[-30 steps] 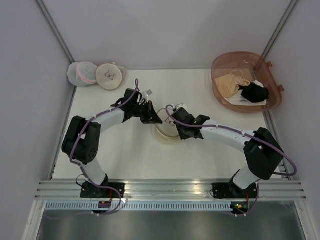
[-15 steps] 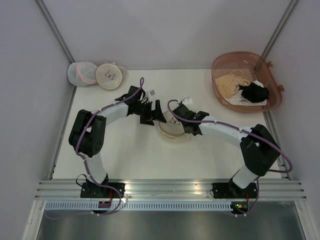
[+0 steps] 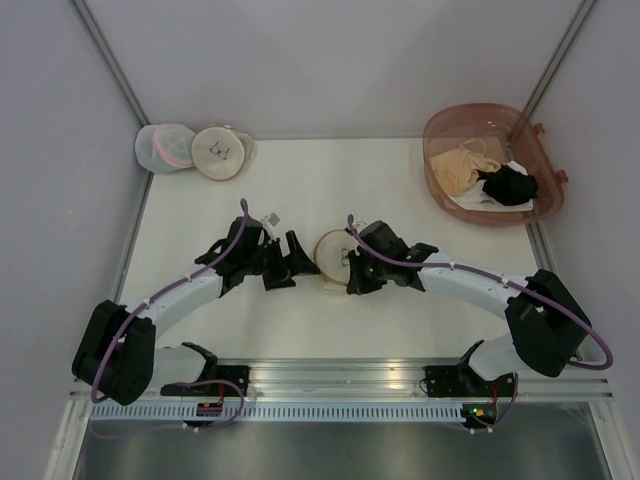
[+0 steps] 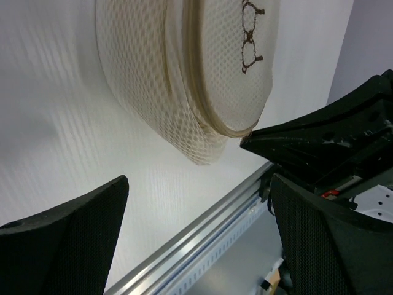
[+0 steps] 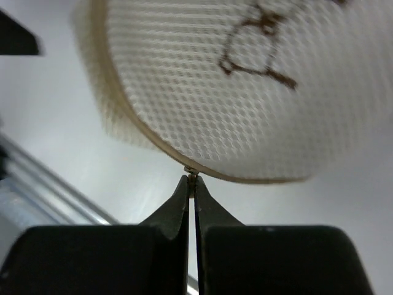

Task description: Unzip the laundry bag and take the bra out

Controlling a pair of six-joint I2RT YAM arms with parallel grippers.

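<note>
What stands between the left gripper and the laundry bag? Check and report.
Nothing visible: the open left gripper faces the laundry bag across a free gap. The right gripper pinches its zipper pull.

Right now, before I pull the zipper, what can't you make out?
1. The bra: unseen in every view; the laundry bag mesh hides whatever is inside.
2. The zipper pull: tiny in right wrist view, mostly covered by the right gripper tips shut on it.
3. How far the zipper is open: too small in top view; wrist views crop the rim.
</note>
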